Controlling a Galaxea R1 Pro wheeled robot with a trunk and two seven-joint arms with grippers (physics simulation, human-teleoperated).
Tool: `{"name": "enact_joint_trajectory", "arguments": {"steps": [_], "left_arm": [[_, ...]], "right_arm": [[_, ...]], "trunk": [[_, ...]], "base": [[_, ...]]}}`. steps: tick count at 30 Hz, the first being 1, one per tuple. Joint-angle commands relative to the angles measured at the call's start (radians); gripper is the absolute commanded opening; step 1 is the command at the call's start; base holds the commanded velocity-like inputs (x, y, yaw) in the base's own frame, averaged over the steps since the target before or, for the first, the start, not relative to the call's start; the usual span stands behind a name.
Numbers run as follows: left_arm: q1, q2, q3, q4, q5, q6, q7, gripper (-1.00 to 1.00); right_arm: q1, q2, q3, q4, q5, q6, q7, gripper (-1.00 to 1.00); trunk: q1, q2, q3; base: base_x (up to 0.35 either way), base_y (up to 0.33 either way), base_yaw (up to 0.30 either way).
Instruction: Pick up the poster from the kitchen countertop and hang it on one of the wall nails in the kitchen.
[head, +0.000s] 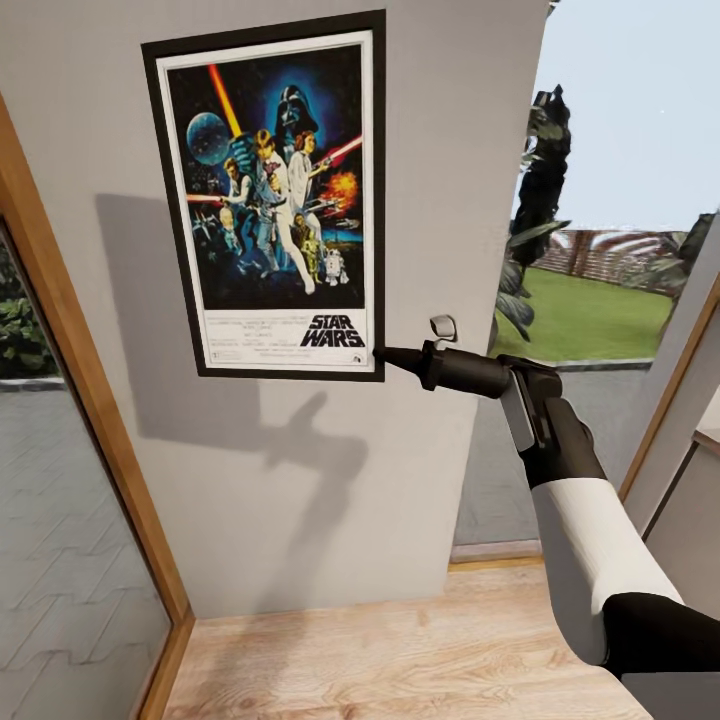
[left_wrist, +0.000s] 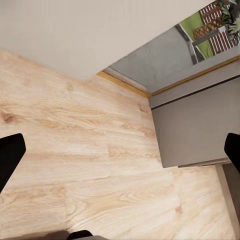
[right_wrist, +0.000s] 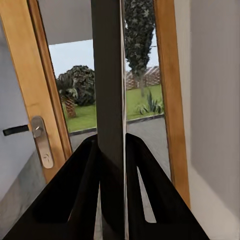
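The Star Wars poster (head: 275, 200) stands upright in front of the grey wall (head: 430, 150), black frame and white border showing. My right gripper (head: 385, 355) reaches in from the right and is shut on the poster's lower right corner. In the right wrist view the poster's dark edge (right_wrist: 110, 100) runs straight between the two fingers (right_wrist: 75, 190), with the right gripper (right_wrist: 112, 145) pinching it. A small silver fitting (head: 443, 326) sticks out of the wall just above that arm. My left gripper (left_wrist: 120, 155) is open over the floor, holding nothing. The kitchen countertop is out of view.
A wood-framed glass door (head: 80, 400) borders the wall on the left. Right of the wall, an opening (head: 600, 300) looks out on a lawn and trees. Light wood floor (head: 400, 650) lies below. A grey cabinet front (left_wrist: 195, 125) stands by the floor.
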Motion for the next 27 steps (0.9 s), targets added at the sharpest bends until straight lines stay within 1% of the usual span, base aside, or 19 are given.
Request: {"name": "enact_joint_trajectory", "arguments": {"steps": [1, 11, 14, 16, 27], "left_arm": [[0.0, 0.001, -0.008, -0.002, 0.008, -0.005, 0.0, 1.0], [0.0, 0.001, -0.008, -0.002, 0.008, -0.005, -0.001, 1.0], [0.0, 0.001, -0.008, -0.002, 0.008, -0.005, -0.001, 1.0], [0.0, 0.001, -0.008, -0.002, 0.008, -0.005, -0.001, 1.0], [0.0, 0.001, -0.008, -0.002, 0.008, -0.005, -0.001, 1.0]], "right_arm": [[-0.001, 0.001, -0.002, 0.0, -0.002, 0.013, 0.005, -1.0], [-0.001, 0.001, 0.003, -0.001, -0.003, 0.012, 0.008, -1.0], [-0.001, 0.001, 0.003, -0.001, -0.003, 0.012, 0.023, -1.0], [-0.001, 0.001, 0.003, -0.001, -0.002, 0.011, 0.052, -1.0], [-0.001, 0.001, 0.002, -0.001, -0.002, 0.011, 0.068, -1.0]], "trunk": [[0.001, -0.001, -0.001], [0.001, -0.001, -0.001], [0.001, -0.001, -0.001], [0.001, -0.001, -0.001], [0.001, -0.001, -0.001]], "base": [[0.0, 0.0, 0.0], [0.0, 0.0, 0.0], [0.0, 0.0, 0.0], [0.0, 0.0, 0.0], [0.0, 0.0, 0.0]]}}
